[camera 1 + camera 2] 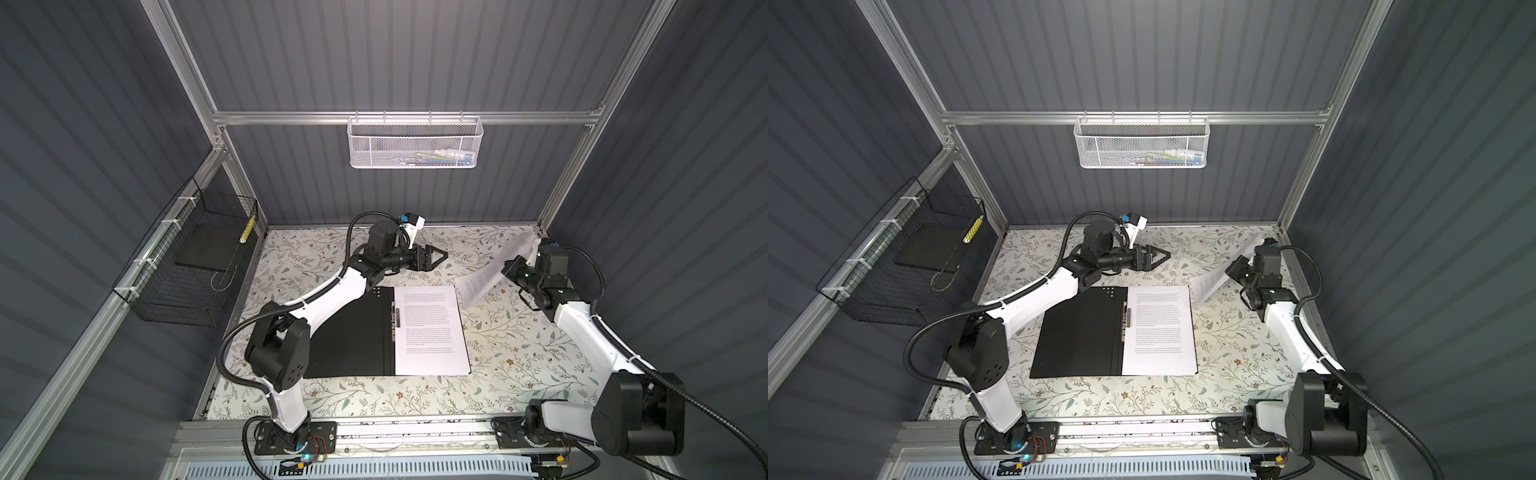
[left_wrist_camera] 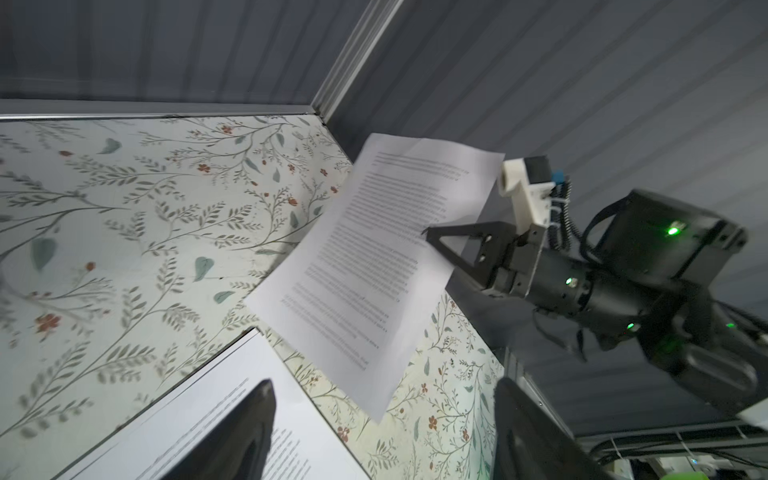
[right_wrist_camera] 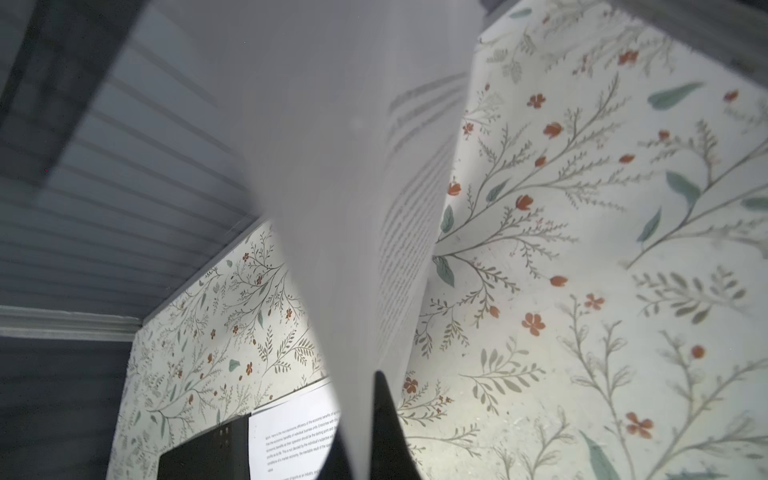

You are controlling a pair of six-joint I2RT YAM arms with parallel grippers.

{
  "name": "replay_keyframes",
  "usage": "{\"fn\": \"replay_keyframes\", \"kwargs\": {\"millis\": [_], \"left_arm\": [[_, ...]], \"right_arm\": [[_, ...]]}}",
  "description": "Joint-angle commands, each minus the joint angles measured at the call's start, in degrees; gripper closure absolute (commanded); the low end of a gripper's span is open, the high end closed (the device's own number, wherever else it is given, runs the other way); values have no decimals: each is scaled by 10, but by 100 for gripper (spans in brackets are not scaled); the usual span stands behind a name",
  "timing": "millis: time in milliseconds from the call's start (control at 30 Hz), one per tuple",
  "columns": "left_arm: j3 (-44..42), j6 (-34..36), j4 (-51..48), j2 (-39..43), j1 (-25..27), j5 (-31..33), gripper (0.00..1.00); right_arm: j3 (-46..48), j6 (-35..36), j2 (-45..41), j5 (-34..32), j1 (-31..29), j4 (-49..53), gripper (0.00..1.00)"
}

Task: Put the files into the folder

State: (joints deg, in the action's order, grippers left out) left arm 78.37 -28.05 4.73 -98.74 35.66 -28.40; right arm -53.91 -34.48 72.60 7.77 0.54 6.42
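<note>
- My left gripper (image 1: pixel 441 255) hangs above the table with its jaws spread wide and nothing between them. In the left wrist view its two fingers (image 2: pixel 243 436) stand far apart.
- The folder (image 1: pixel 349 332) lies open and flat on the floral table (image 1: pixel 519 353), black inside up. It is below this gripper and back toward my left arm's base, and its far edge stops just short of my fingertips.
- A printed sheet (image 1: pixel 430 328) lies flat in the folder, on the half nearer my right arm, with one long edge against the metal spine clip (image 1: pixel 395 318). The half under my left forearm is bare black.
- My right gripper (image 1: pixel 507 266) is pressed together on the edge of a loose sheet (image 1: pixel 484 282), pinching it up off the table.
- From that pinch the loose sheet fans out ahead of my right fingertips, tilted, printed side toward my left gripper.
- Its lowest corner hangs near the far corner of the folder on my right gripper's side. I cannot tell whether that corner touches the table.
- The loose sheet sits between my two grippers, close against the right one and well apart from the left.
- The paper is blurred, so I cannot tell whether I hold one sheet or more.
</note>
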Motion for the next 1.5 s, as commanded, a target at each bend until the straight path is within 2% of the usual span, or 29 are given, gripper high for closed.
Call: {"fn": "replay_keyframes", "kwargs": {"millis": [0, 133, 167, 433, 533, 567, 667, 800, 833, 933, 1067, 1200, 1367, 1467], "left_arm": [[-66, 44, -43, 64, -2, 88, 15], [-161, 67, -52, 163, -2, 156, 10], [-187, 73, -54, 190, -2, 170, 1], [-371, 104, -36, 369, -2, 305, 0], [-438, 95, 11, 404, -2, 339, 0], [-458, 95, 29, 410, -2, 356, 0], [-484, 77, 51, 413, -2, 409, 0], [-477, 81, 29, 412, -2, 408, 0], [-477, 82, 27, 413, -2, 405, 0], [-480, 83, 23, 413, -2, 404, 0], [-477, 83, 19, 412, -2, 404, 0], [-474, 81, 21, 398, -2, 397, 0], [-467, 81, 19, 381, -2, 388, 0], [-467, 82, 16, 380, -2, 390, 0]], "right_arm": [[-60, 53, -14, 17, -1, 98, 100], [-115, 60, -7, 39, -18, 146, 100], [-131, 64, 1, 39, -28, 155, 100], [-254, 82, 77, 61, -157, 235, 100], [-297, 75, 102, 106, -203, 245, 100], [-312, 71, 109, 142, -219, 245, 100], [-339, 57, 116, 192, -250, 244, 100], [-304, 49, 106, 246, -235, 213, 100], [-296, 51, 109, 257, -220, 223, 100], [-231, 53, 118, 348, -155, 200, 100], [-187, 139, 151, 339, -105, 259, 99], [-199, 226, 228, 222, -107, 360, 100], [-179, 271, 271, 184, -124, 348, 100], [-184, 293, 287, 185, -128, 358, 100]]}}
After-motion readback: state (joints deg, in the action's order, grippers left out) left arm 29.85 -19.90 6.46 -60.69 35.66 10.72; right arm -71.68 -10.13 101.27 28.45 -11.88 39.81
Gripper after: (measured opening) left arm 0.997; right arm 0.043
